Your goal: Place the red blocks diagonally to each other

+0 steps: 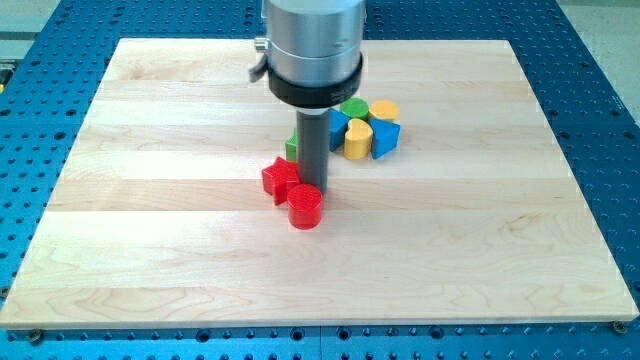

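A red star-shaped block point(279, 179) lies near the board's middle. A red cylinder point(305, 208) sits just below and to the right of it, touching or nearly touching it. My tip point(313, 187) is right beside both, at the star's right side and just above the cylinder. A green block point(292, 147) peeks out behind the rod on its left, mostly hidden.
A cluster sits to the view's right of the rod: a green cylinder point(353, 109), a yellow cylinder point(384, 110), a blue block point(338, 127), a yellow heart-like block point(358, 139) and a blue block point(385, 138). The wooden board point(150, 250) lies on a blue perforated table.
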Controlling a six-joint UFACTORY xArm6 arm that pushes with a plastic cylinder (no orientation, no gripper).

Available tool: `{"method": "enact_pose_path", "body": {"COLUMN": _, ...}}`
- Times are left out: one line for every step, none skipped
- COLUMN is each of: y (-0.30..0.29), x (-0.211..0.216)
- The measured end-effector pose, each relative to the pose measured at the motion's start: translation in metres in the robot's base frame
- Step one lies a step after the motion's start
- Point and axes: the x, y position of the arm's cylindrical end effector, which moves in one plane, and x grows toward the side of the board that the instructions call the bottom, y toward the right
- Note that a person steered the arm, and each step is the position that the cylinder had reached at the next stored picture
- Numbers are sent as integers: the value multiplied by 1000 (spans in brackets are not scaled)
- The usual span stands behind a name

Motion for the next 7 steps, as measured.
{"method": "enact_pose_path", "body": {"y": -35, "x": 3}}
{"method": "enact_pose_path", "body": {"y": -51, "x": -11}}
{"method": "enact_pose_path", "body": {"y": -40, "x": -8}}
{"method": "enact_pose_path", "body": {"y": -28, "x": -10}}
{"method": "enact_pose_path", "body": {"y": -44, "x": -21}}
{"method": "enact_pose_path", "body": {"y": -115, "x": -14}}
{"method": "enact_pose_path", "body": {"y": -136, "x": -27}}
